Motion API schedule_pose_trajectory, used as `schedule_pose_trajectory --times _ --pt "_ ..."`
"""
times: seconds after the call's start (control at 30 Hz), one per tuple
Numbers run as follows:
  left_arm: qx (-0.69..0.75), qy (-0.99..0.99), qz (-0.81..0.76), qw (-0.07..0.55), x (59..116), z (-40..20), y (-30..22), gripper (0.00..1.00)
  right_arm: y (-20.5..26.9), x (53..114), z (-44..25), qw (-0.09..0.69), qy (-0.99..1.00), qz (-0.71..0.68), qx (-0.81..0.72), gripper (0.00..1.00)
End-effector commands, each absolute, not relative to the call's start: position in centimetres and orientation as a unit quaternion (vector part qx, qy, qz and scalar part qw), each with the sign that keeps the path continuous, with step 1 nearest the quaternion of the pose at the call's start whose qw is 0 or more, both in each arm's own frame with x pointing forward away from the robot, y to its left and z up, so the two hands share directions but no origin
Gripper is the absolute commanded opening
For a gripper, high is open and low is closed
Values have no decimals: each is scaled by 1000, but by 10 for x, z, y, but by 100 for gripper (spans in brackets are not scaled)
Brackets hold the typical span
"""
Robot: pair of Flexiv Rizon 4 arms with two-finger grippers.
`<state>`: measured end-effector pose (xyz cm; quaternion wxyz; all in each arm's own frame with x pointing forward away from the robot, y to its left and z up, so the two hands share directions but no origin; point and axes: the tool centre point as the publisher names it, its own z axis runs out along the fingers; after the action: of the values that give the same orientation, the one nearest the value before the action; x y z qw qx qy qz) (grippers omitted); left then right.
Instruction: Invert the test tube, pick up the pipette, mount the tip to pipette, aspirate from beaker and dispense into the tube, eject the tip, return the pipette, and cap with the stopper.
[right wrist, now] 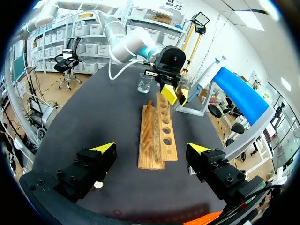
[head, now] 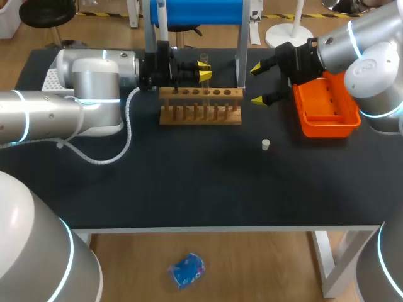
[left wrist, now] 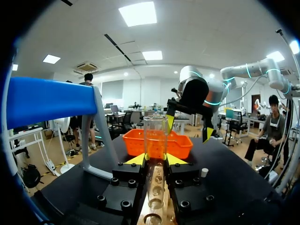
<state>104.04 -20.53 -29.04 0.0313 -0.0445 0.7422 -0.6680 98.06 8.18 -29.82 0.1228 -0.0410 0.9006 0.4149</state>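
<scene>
A clear test tube [head: 203, 60] [left wrist: 155, 136] stands upright, mouth up, over the wooden rack [head: 200, 106] [left wrist: 157, 199] [right wrist: 159, 136]. My left gripper [head: 203, 71] [left wrist: 155, 159] [right wrist: 175, 95] is shut on the tube, its yellow tips pressing from both sides. To the right of the rack, my right gripper [head: 259, 83] [right wrist: 150, 150] [left wrist: 189, 127] stands wide open and holds nothing. A small white stopper [head: 266, 145] [left wrist: 204, 172] [right wrist: 98, 184] lies on the table in front of it. A glass beaker [right wrist: 144, 83] sits beyond the rack's far end in the right wrist view; my left arm hides it in the head view.
An orange tray [head: 324, 110] [left wrist: 183, 145] lies at the right, under my right arm. A grey stand with a blue top [head: 198, 12] [left wrist: 47, 101] [right wrist: 239, 91] rises directly behind the rack. The black table [head: 201, 182] is bare across its front half.
</scene>
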Motion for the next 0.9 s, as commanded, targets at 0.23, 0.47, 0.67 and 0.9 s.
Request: schedule_pose_trajectory --times 0.23,0.47,0.67,0.9 --pt "-43 747 -663 28 1042 -296 -204 0 82 980 -298 123 901 415 -41 100" --pt "-44 749 -661 31 1042 -296 -204 100 82 980 -298 123 901 415 -41 100" --pt "-49 753 -656 38 1044 -290 -199 100 82 980 -298 123 901 415 -41 100" --pt "-60 757 -648 52 1044 -282 -180 100 82 980 -298 123 901 415 -41 100"
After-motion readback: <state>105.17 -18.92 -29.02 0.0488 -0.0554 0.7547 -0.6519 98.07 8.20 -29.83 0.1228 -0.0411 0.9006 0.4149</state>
